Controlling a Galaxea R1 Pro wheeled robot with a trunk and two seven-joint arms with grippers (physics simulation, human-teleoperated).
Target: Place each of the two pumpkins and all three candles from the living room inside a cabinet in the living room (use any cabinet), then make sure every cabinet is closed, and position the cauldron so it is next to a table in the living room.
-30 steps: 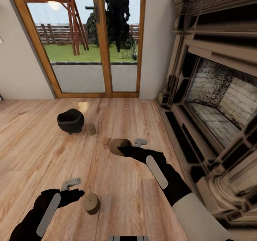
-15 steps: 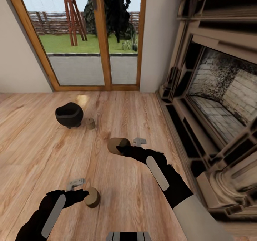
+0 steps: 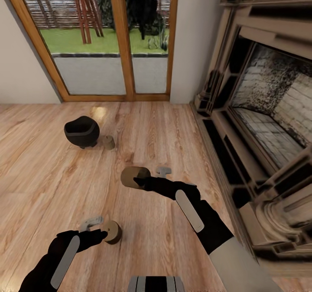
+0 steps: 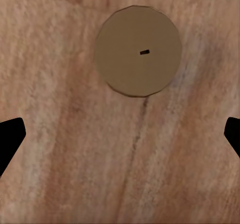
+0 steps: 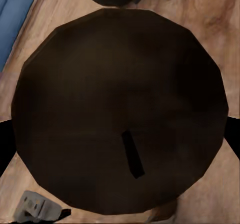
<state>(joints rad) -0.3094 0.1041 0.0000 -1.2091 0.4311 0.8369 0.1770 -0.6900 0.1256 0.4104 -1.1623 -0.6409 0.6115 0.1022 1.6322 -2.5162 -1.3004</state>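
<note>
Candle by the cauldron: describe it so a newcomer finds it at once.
Start at the glass patio doors and look down at the wood floor to the black cauldron. The candle stands just beside it. It is the farthest from both grippers.

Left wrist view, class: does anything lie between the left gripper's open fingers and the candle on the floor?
Nothing visible does. The candle stands alone on bare wooden floor, ahead of the left gripper, whose dark fingertips are spread wide and apart from it.
</note>
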